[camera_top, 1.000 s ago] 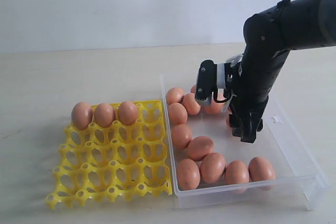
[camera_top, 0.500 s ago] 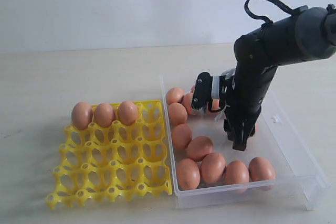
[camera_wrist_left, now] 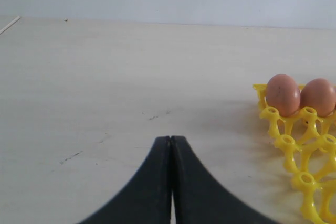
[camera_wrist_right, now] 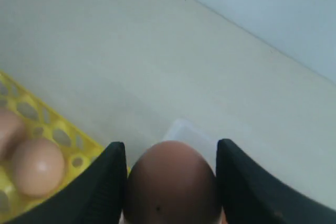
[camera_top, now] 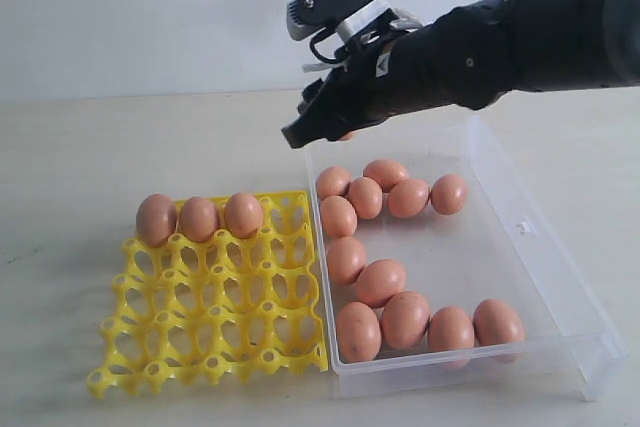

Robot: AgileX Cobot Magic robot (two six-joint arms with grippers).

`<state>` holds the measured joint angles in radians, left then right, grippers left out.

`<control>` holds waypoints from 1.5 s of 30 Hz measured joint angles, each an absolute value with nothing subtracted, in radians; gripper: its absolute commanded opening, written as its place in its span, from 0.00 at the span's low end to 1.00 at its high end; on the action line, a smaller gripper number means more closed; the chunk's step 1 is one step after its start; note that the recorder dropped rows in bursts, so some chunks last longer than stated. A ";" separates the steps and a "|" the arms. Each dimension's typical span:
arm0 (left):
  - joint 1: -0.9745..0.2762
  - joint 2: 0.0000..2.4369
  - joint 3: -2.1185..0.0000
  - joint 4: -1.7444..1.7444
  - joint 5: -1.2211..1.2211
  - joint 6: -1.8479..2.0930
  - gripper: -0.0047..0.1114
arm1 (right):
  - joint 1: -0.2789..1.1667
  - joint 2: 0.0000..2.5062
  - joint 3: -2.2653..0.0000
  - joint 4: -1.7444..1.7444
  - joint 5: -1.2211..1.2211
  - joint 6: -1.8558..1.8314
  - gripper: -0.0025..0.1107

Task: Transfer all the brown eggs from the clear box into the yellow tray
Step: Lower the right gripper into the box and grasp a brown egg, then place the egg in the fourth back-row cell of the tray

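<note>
The right arm has been raised out of the clear box since a second ago, and the right hand is now carried in the air above the box's far corner on the tray side. The pale counter is seen beneath everything. On it the clear box is set at the right of the exterior view, with the smaller yellow tray placed just beside its left wall. Twelve brown eggs are counted inside the box: a cluster along the far wall, a line down the wall next to the tray, and a row along the near wall. Three more are seated side by side in the tray's far row, and the other cups are left open. A held egg is pinched between the right hand's two fingers, clear of both box and tray. The left hand is pressed together, nothing between its fingers, over bare counter near the tray's corner.
</note>
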<state>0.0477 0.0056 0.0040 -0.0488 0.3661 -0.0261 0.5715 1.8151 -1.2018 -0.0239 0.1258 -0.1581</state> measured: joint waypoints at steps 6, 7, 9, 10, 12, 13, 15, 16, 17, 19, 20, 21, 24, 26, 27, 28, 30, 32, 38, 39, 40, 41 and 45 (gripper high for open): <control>0.048 0.006 0.004 -0.049 0.366 -0.026 0.04 | 0.612 1.868 -1.194 -0.336 -0.069 0.314 0.02; 0.048 0.006 0.004 -0.049 0.366 -0.026 0.04 | 0.612 1.876 -1.187 -0.401 -0.116 0.405 0.02; 0.048 0.006 0.004 -0.049 0.366 -0.026 0.04 | 0.612 1.891 -1.167 -0.500 -0.199 0.538 0.02; 0.048 0.006 0.004 -0.049 0.366 -0.026 0.04 | 0.612 1.901 -1.160 -0.539 -0.240 0.585 0.02; 0.048 0.006 0.004 -0.049 0.366 -0.026 0.04 | 0.614 1.920 -1.150 -0.580 -0.286 0.632 0.02; 0.048 0.006 0.004 -0.049 0.366 -0.026 0.04 | 0.614 1.932 -1.146 -0.596 -0.298 0.647 0.02; 0.048 0.006 0.004 -0.049 0.366 -0.026 0.04 | 0.614 1.955 -1.144 -0.611 -0.312 0.664 0.02; 0.048 0.006 0.004 -0.049 0.366 -0.026 0.04 | 0.614 1.966 -1.144 -0.616 -0.317 0.669 0.02; 0.048 0.006 0.004 -0.049 0.366 -0.026 0.04 | 0.614 1.975 -1.144 -0.618 -0.320 0.671 0.02; 0.048 0.006 0.004 -0.049 0.366 -0.026 0.04 | 0.614 1.994 -1.144 -0.622 -0.324 0.675 0.02; 0.048 0.006 0.004 -0.049 0.366 -0.026 0.04 | 0.614 2.000 -1.144 -0.622 -0.324 0.675 0.02; 0.048 0.006 0.004 -0.049 0.366 -0.026 0.04 | 0.614 2.005 -1.144 -0.622 -0.324 0.675 0.02; 0.048 0.006 0.004 -0.049 0.366 -0.026 0.04 | 0.614 2.016 -1.144 -0.622 -0.322 0.677 0.02; 0.048 0.006 0.004 -0.049 0.366 -0.026 0.04 | 0.614 2.021 -1.144 -0.622 -0.322 0.677 0.02; 0.048 0.006 0.004 -0.049 0.366 -0.026 0.04 | 0.614 2.025 -1.144 -0.623 -0.322 0.677 0.02; 0.048 0.006 0.004 -0.049 0.366 -0.026 0.04 | 0.609 2.025 -1.142 -0.623 -0.327 0.677 0.02; 0.048 0.006 0.004 -0.049 0.366 -0.026 0.04 | 0.602 2.025 -1.130 -0.623 -0.335 0.677 0.02; 0.048 0.006 0.004 -0.049 0.366 -0.026 0.04 | 0.592 2.025 -1.112 -0.623 -0.352 0.677 0.02; 0.048 0.006 0.004 -0.049 0.366 -0.026 0.04 | 0.582 2.030 -1.083 -0.626 -0.423 0.677 0.02; 0.048 0.006 0.004 -0.049 0.366 -0.026 0.04 | 0.581 2.031 -1.083 -0.626 -0.437 0.677 0.02; 0.048 0.006 0.004 -0.049 0.366 -0.026 0.04 | 0.579 2.035 -1.081 -0.626 -0.450 0.677 0.02; 0.048 0.006 0.004 -0.049 0.366 -0.026 0.04 | 0.577 2.037 -1.081 -0.626 -0.454 0.677 0.02; 0.048 0.006 0.004 -0.049 0.366 -0.026 0.04 | 0.566 2.042 -1.075 -0.626 -0.461 0.677 0.02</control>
<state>0.0477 0.0056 0.0040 -0.0488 0.3661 -0.0261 0.5659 2.0419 -1.0750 -0.6256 -0.4611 0.6766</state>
